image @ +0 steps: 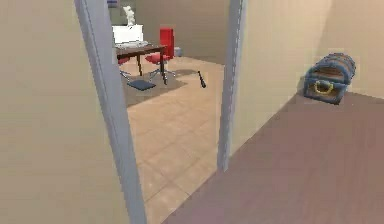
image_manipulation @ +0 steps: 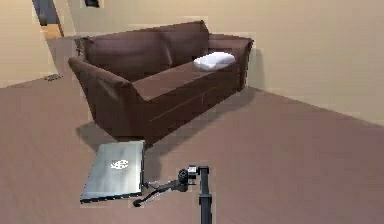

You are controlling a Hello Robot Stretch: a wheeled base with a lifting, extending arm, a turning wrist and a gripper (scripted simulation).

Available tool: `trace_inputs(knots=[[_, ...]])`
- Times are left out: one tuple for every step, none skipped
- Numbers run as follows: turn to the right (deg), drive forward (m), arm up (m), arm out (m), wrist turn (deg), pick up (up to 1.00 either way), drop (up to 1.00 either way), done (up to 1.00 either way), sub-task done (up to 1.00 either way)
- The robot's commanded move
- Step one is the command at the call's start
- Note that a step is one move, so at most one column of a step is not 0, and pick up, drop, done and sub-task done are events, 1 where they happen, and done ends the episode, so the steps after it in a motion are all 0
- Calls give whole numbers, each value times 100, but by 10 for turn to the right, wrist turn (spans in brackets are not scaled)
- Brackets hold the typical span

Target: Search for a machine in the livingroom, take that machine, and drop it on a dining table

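A closed grey laptop [image_manipulation: 112, 170] lies flat on the brown floor in the arm side view's lower left, in front of a dark brown sofa [image_manipulation: 150, 75]. The arm [image_manipulation: 205, 200] rises from the bottom edge. At its far end, the gripper [image_manipulation: 146, 195] points left, with its thin fingers at the laptop's near right corner. The laptop rests on the floor at the gripper's far end, so I cannot tell whether the gripper holds anything.
A white pillow [image_manipulation: 214, 61] lies on the sofa's right seat. In the forward view a grey-framed doorway [image: 232, 80] leads onto a tiled floor, with a desk [image: 138, 48] and a red chair [image: 163, 50] beyond. A blue chest [image: 331, 78] stands by the right wall.
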Motion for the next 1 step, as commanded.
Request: trace_inputs(knots=[[450, 0, 0, 0, 0, 0, 0, 0, 0]])
